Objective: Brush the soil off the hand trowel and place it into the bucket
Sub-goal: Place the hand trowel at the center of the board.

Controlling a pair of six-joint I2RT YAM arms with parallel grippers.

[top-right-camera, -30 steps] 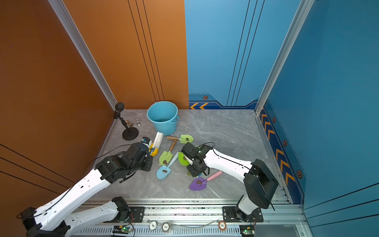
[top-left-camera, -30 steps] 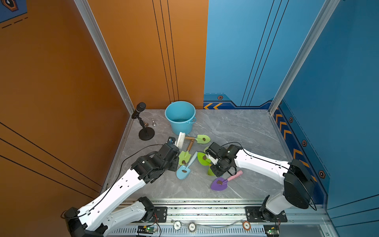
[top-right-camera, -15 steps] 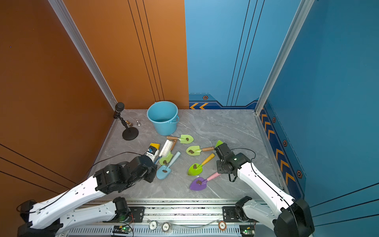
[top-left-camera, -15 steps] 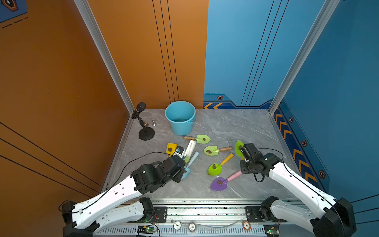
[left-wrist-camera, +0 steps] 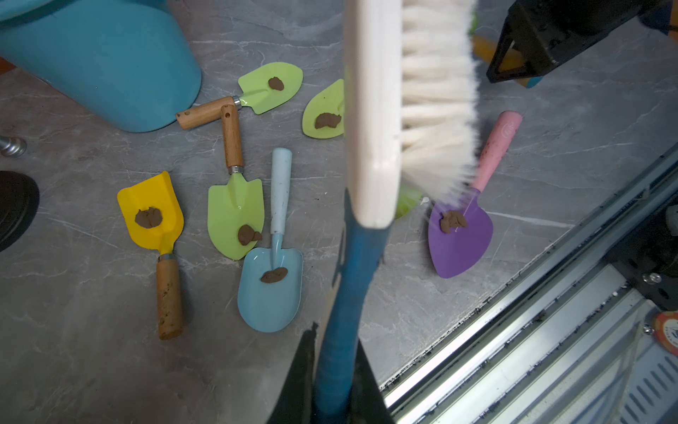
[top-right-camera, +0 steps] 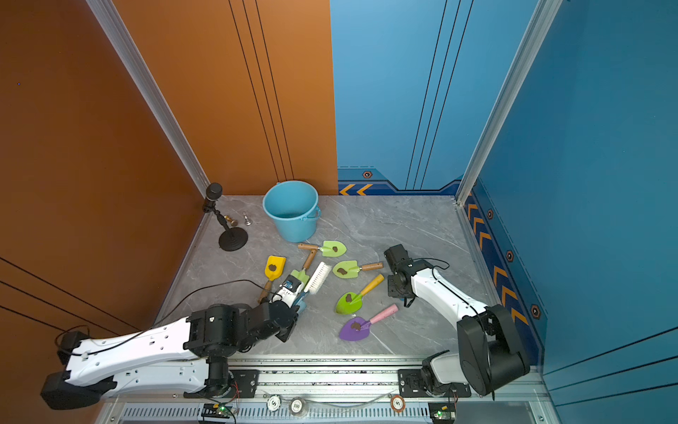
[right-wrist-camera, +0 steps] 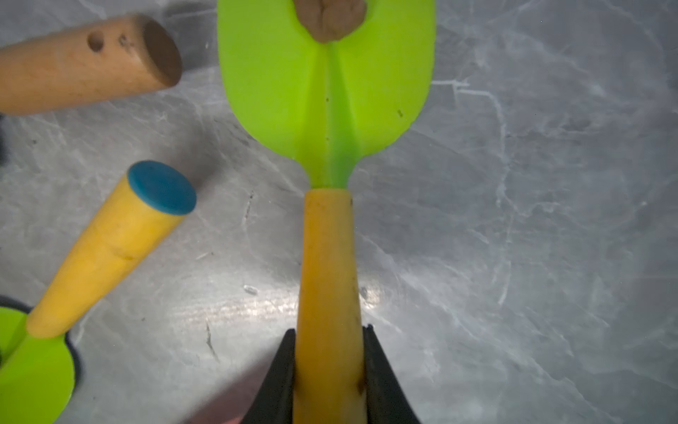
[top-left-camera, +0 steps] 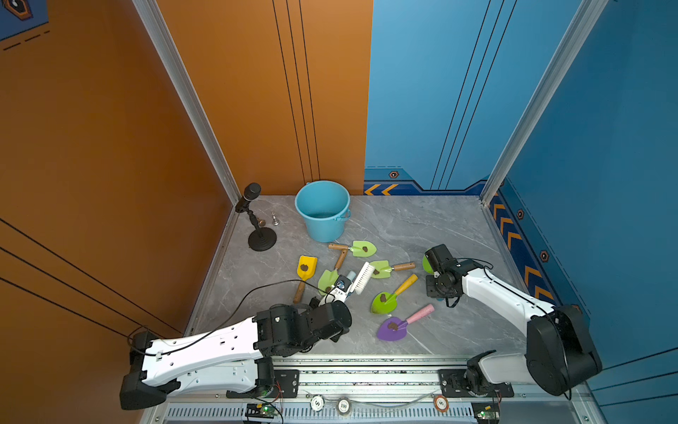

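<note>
My right gripper (right-wrist-camera: 328,341) is shut on the yellow handle of a bright green hand trowel (right-wrist-camera: 326,84). A brown lump of soil (right-wrist-camera: 330,18) sits on its blade. In a top view that gripper (top-left-camera: 431,266) is at the right of the table, and only an edge of the green blade (top-left-camera: 425,263) shows beside it. My left gripper (left-wrist-camera: 335,385) is shut on the blue handle of a white-bristled brush (left-wrist-camera: 374,110). The brush (top-left-camera: 363,278) points out over the middle of the scattered trowels. The light-blue bucket (top-left-camera: 323,209) stands upright at the back, apart from both grippers.
Several other trowels lie between the arms, each with a soil lump: a yellow scoop (top-left-camera: 306,268), light-green ones (top-left-camera: 363,248), a bright green one (top-left-camera: 383,303), a purple one (top-left-camera: 392,328) and a light-blue one (left-wrist-camera: 271,290). A microphone stand (top-left-camera: 261,238) stands at the back left.
My right arm has swung from the middle of the table to the right, carrying the green trowel. My left arm has drawn back toward the front rail with the brush.
</note>
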